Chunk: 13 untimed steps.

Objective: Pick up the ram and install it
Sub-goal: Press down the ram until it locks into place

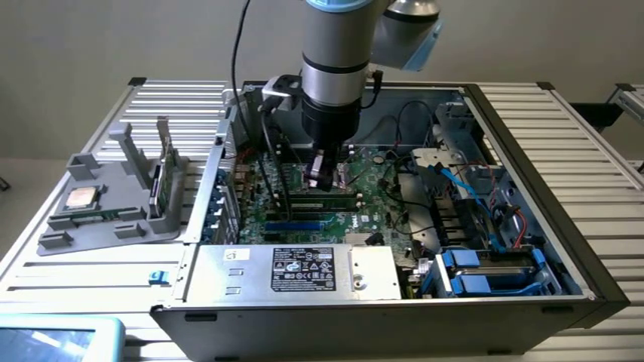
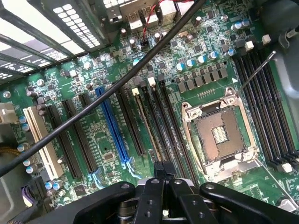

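Worktop (image 1: 593,173): ribbed grey metal slats; plain pale wall behind.

Computer case (image 1: 523,313): open, lying on the worktop, green motherboard (image 1: 378,177) exposed; power supply (image 1: 292,271) with label along the near side; blue drive brackets (image 1: 493,271) at the exterior view's near right.

Grey fixture (image 1: 111,204): on the worktop at the exterior view's left, beside the case; a square silver processor (image 1: 81,197) rests on it, and a thin green board stands upright in its slot (image 1: 158,188).

Ram (image 1: 324,202): a long green stick lying seated in a motherboard slot, directly under the tool.

Wrist view adds: empty processor socket (image 2: 219,135) with open frame, rows of black slots, one blue slot (image 2: 112,123), one white slot (image 2: 42,142), and a black cable (image 2: 117,86) crossing the board diagonally.

Arm (image 1: 337,60): upright, reaching straight down into the case from the far side.

Tool (image 1: 324,179): jaws closed together, tips just above the motherboard slots (image 2: 161,170); it grips nothing.
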Tool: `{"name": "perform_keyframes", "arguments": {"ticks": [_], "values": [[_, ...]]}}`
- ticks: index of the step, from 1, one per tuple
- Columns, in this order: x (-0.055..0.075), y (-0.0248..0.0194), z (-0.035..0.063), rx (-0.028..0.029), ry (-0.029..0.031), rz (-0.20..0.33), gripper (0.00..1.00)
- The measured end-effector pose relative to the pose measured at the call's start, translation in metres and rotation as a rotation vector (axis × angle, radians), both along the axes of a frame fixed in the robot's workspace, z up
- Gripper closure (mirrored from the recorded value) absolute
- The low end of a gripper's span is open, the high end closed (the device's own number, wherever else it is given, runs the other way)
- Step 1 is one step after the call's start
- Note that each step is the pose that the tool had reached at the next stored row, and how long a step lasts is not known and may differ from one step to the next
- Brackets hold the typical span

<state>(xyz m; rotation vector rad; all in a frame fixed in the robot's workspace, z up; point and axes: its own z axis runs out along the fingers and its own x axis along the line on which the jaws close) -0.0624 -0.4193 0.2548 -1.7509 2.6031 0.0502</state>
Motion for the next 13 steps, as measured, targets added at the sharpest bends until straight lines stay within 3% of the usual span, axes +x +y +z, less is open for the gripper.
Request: {"name": "perform_keyframes", "arguments": {"ticks": [13], "values": [[0.0, 0.0, -0.0011, -0.002, 0.0, -0.164, 0.91]]}}
